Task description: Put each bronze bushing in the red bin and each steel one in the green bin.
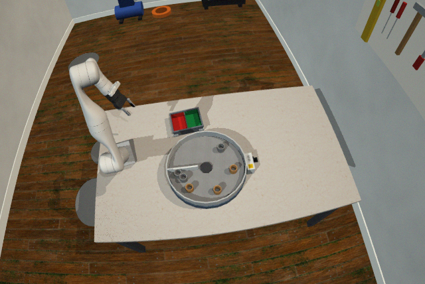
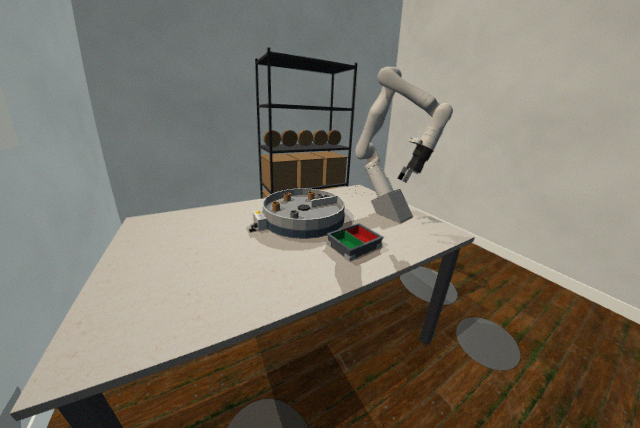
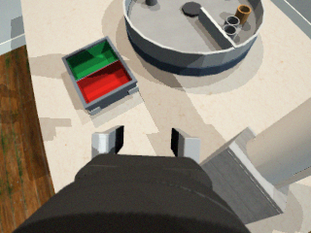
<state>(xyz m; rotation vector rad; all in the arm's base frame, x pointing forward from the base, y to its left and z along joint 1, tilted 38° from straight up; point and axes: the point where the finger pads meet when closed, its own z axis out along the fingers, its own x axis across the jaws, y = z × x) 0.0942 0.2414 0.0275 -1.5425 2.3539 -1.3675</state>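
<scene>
— Where are your bushings?
— All six stand on your turntable [image 1: 207, 204] [image 2: 305, 227] [image 3: 194, 65]. One bronze bushing [image 1: 233, 172] [image 2: 275, 206] is on the side by the white box [image 1: 250, 163] [image 2: 259, 219]; your second bronze one [image 1: 217, 193] [image 2: 287, 197] and third bronze one [image 1: 189, 191] [image 2: 311, 196] [image 3: 242, 17] are on the side away from the bins.
— And your steel ones?
— One steel bushing [image 1: 220, 150] [image 2: 294, 214] is on the bin side. Another steel one [image 1: 177, 174] [image 3: 229, 35] and its steel neighbor [image 1: 183, 179] [image 3: 232, 25] sit close together near the divider [image 1: 183, 167] [image 2: 324, 201] [image 3: 216, 26].
— What about your bins?
— The red bin [image 1: 178, 121] [image 2: 364, 233] [image 3: 104, 83] and green bin [image 1: 193, 117] [image 2: 347, 239] [image 3: 91, 59] share one tray just beside the turntable. You can see both bare inside.
— Your gripper [image 1: 132, 110] [image 2: 403, 175] [image 3: 147, 137]?
— Wide open, holding nothing, tilted downward above the desk [image 1: 274, 119] [image 2: 180, 258] [image 3: 160, 92], well apart from the bushings. Your arm stands on a gray block [image 1: 132, 146] [image 2: 392, 206] [image 3: 243, 194].
</scene>
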